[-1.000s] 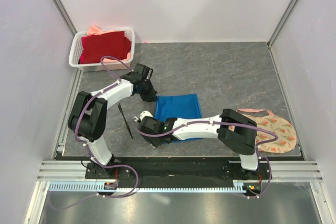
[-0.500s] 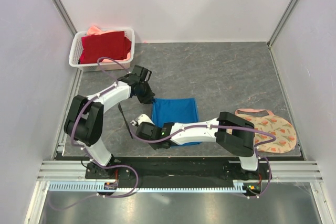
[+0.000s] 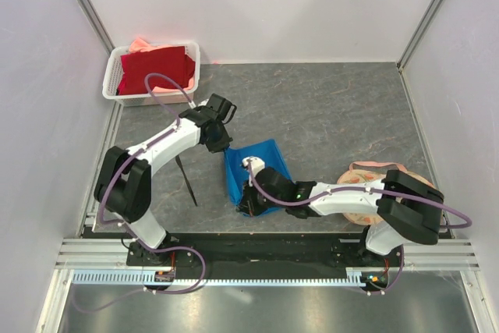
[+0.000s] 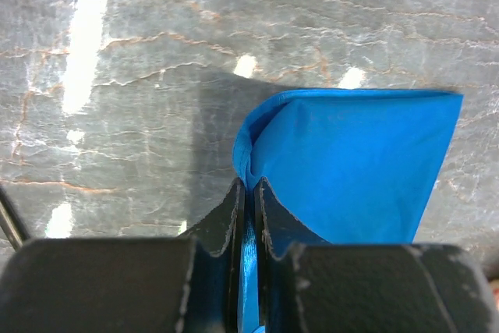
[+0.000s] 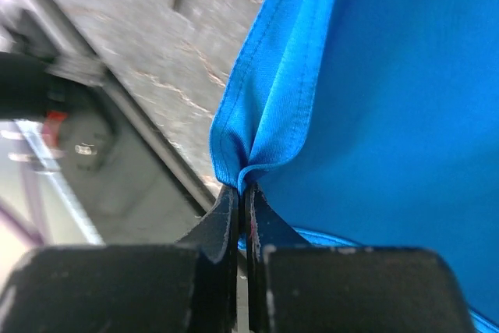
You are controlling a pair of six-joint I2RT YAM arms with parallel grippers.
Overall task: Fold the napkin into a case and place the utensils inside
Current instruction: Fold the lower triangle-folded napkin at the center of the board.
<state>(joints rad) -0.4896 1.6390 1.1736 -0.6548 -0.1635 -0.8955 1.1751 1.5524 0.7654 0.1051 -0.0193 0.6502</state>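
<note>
**A:** Jaws first: what does each hold?

**B:** Left gripper (image 4: 249,189): jaws closed on a pinch of the napkin (image 4: 355,157), with blue fabric running down between them. Right gripper (image 5: 242,191): jaws closed to a slit on a doubled, stitched hem of the same cloth, a small loop puckered just above the tips.

**A:** Where does the napkin lie?

**B:** Overhead view: on the table (image 3: 335,107), toward the front edge, between the two arms. The left gripper holds its far left corner, and the right holds a hem nearer the front. The sheet reads as doubled. It is raised and slanted where gripped, and the rest is down on the table.

**A:** And the utensils?

**B:** One thin black utensil (image 3: 187,182) lies bare on the table, left of the napkin and apart from it, beside the left arm. Whether there are more cannot be told.

**A:** Progress, then?

**B:** Judged early to middle. A first fold seems made, but the cloth is not yet folded long and narrow, and nothing lies inside it. What is left is to finish the folds, then pick up the utensil and slide it in. The basket (image 3: 114,83) with the red cloth (image 3: 156,68), at the far left corner, takes no part
</note>
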